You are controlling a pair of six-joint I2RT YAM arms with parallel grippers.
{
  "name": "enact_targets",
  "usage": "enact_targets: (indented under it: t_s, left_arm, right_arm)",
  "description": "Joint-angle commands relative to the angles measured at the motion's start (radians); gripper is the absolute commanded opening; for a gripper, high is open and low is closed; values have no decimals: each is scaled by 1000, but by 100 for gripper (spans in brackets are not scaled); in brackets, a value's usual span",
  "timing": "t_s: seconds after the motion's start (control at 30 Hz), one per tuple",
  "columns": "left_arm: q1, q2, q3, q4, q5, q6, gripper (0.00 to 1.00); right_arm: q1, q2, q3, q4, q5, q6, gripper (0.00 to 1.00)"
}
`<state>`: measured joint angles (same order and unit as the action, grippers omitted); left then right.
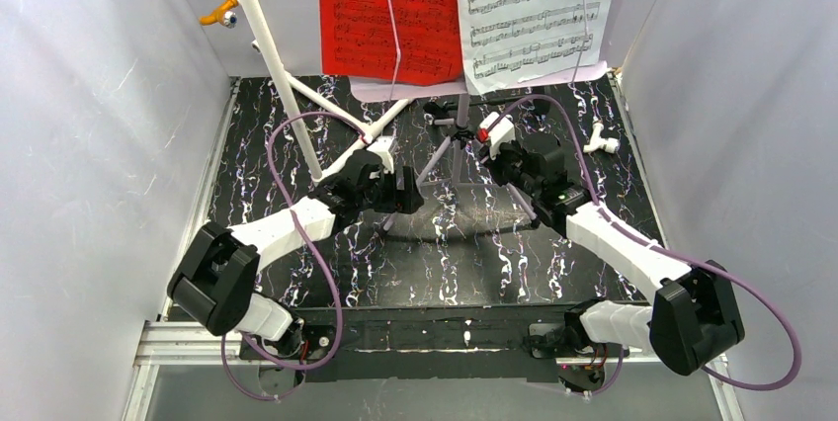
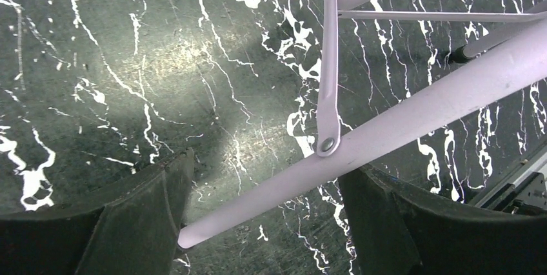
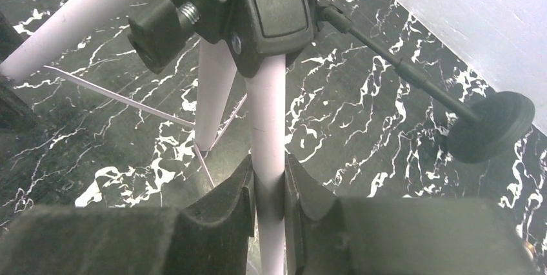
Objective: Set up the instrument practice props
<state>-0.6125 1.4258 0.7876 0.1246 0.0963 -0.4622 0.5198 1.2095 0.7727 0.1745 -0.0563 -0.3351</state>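
Clamping the lilac perforated music stand with tripod legs (image 3: 268,107) low on one of its pale tubes, the right gripper (image 3: 268,191) has both dark fingers pressed flat against the tube just under the stand's black plastic hub. The left gripper (image 2: 264,181) is released, its fingers spread wide on either side of another leg of the same stand, with floor showing between leg and finger on the left side higher up, though the leg's tip lies close against one finger. A thin lilac brace (image 2: 329,75) is riveted to that leg ahead of the fingers. The small black microphone on round-base stand (image 3: 493,126) sits just beside the stand on its wall side. At the stand's top, the red music sheet (image 1: 390,11) and white music sheet (image 1: 539,6) hang side by side. Left of the stand rises a white PVC pipe frame (image 1: 272,55). A black white-veined marbled tabletop (image 1: 257,144) spreads under the stand, boxed in by plain grey walls (image 1: 89,95).
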Motion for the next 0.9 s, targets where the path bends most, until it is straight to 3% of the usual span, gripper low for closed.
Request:
enact_targets:
  t_s: [0.0, 0.4, 0.67, 0.87]
  left_arm:
    - [-15, 15, 20, 29, 66, -20, 79]
    - [-70, 115, 55, 79, 114, -76, 75]
    - [-87, 87, 33, 93, 144, -101, 69]
    - [-115, 82, 0, 99, 142, -114, 68]
  right_arm:
    - [-7, -40, 0, -107, 170, 29, 1]
    - [-9, -170, -76, -209, 312, 78, 1]
    - [-9, -290, -114, -294, 229, 120, 1]
    - [-9, -354, -131, -360, 350, 176, 1]
